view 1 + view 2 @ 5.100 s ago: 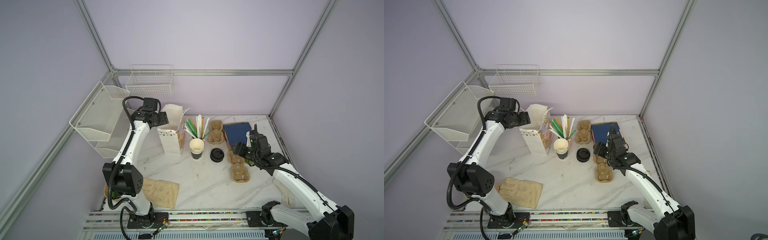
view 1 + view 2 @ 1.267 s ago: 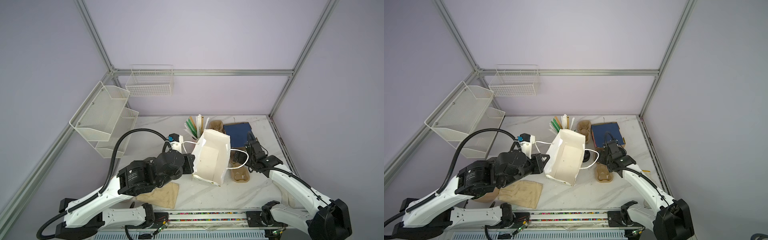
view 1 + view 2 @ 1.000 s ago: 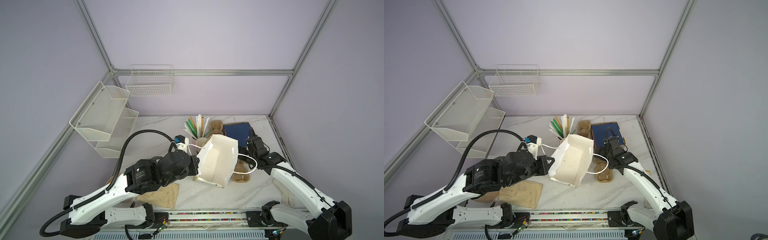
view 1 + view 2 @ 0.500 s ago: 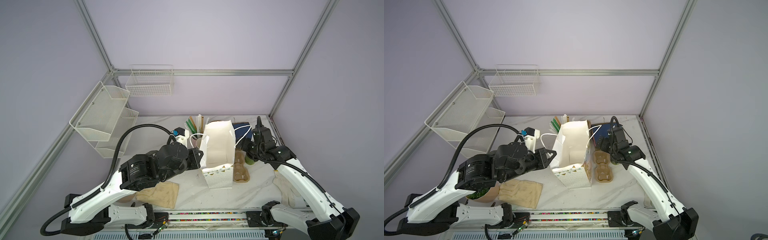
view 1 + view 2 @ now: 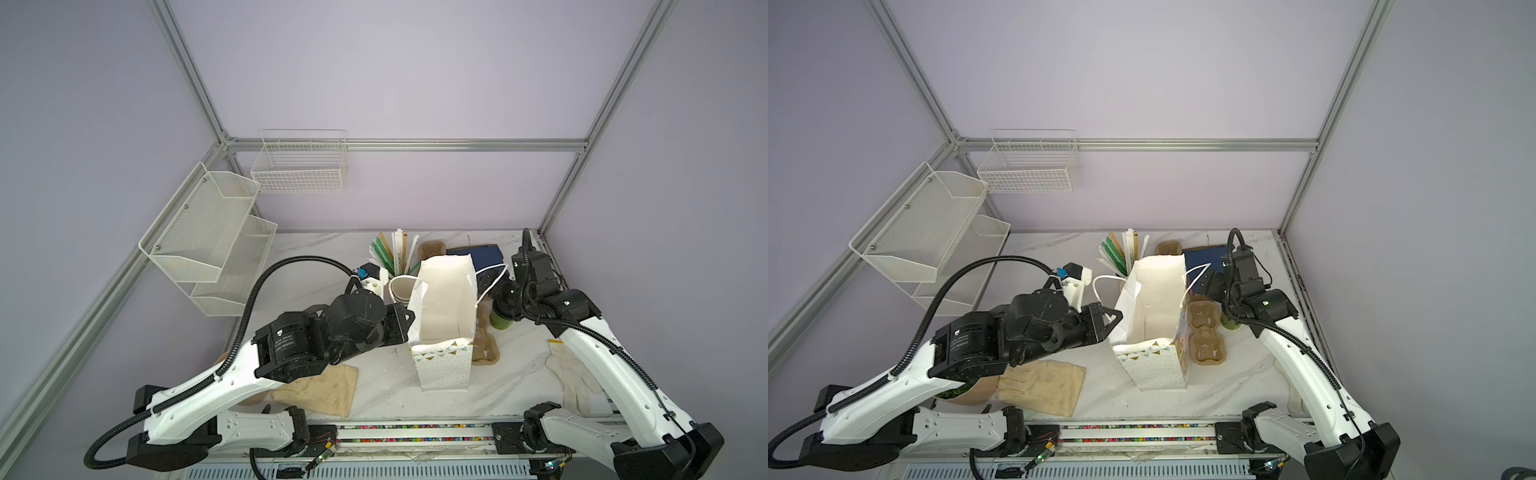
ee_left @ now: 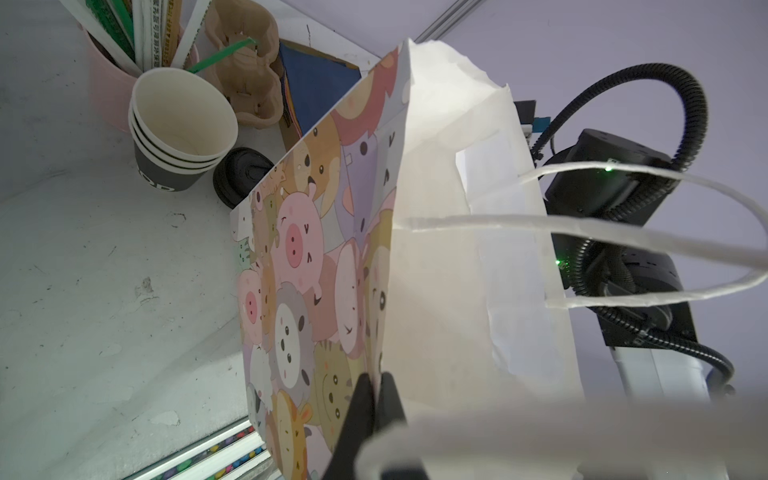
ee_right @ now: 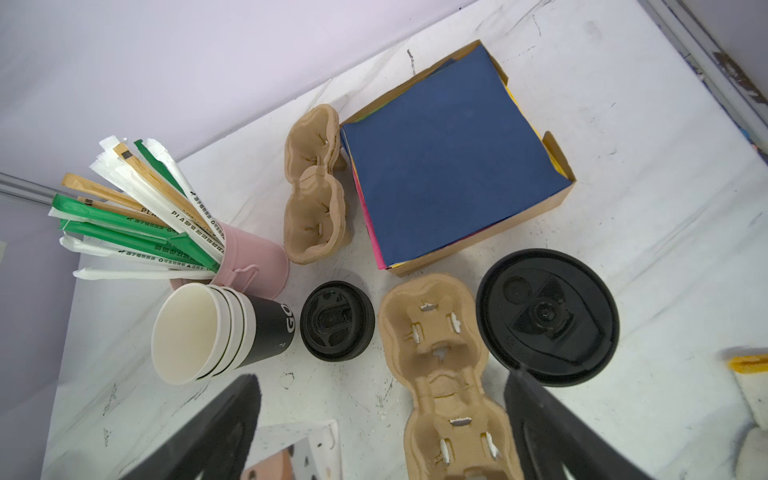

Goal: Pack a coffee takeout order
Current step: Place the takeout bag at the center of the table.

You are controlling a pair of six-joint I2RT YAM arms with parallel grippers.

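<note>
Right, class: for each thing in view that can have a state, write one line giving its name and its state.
left gripper, shut on the paper bag rim
paper bag, upright, mouth open
right gripper, open, holding nothing
carrier, flat on the table, both wells empty
green cup, upright, lid on, beside the carrier
stacked paper cups, upright, unlidded
navy napkin, flat in its box

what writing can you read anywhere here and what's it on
"GO": on the black outer cup of the stacked paper cups; the rest of the word is hidden.
"PLA": on a white straw wrapper in the pink holder.
green straw wrappers: print too small to read.
paper bag: cartoon animals, no words seen.
</note>
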